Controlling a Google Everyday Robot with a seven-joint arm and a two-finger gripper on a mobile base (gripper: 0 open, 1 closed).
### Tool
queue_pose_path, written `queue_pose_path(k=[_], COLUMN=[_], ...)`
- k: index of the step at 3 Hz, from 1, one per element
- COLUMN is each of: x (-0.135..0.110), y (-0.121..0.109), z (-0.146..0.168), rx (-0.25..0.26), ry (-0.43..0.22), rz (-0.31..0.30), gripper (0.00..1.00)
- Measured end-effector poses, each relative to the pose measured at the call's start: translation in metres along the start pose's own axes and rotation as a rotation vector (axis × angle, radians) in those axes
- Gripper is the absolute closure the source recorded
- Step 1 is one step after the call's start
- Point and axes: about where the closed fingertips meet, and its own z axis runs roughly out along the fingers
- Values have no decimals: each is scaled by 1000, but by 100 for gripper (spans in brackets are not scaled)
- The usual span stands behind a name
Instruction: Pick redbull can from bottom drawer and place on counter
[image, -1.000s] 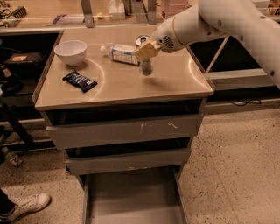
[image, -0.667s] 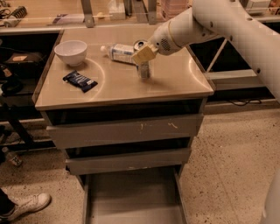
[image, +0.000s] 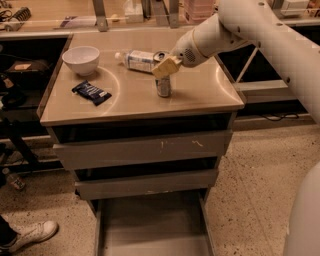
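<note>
The redbull can (image: 163, 87) stands upright on the counter (image: 200, 92), right of its middle. My gripper (image: 166, 68) comes in from the upper right on the white arm and sits around the can's side, shut on it. The bottom drawer (image: 150, 225) is pulled out below the cabinet, and its grey floor shows nothing in it.
On the counter are a white bowl (image: 81, 59) at the back left, a dark snack packet (image: 91, 92) in front of it, and a clear plastic bottle (image: 137, 60) lying just behind the can. Two upper drawers (image: 142, 150) stand slightly open. A person's shoe (image: 30, 235) is at the lower left.
My gripper has lowered the can and moved it slightly left, so that it now rests on the counter.
</note>
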Motion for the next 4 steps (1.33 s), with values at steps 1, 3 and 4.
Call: queue_pose_path(k=[1, 3, 4], x=[0, 0, 0], y=[0, 0, 0], z=[0, 0, 0], rx=[0, 0, 0], ry=[0, 0, 0], rz=[0, 0, 0], gripper=[81, 35, 12])
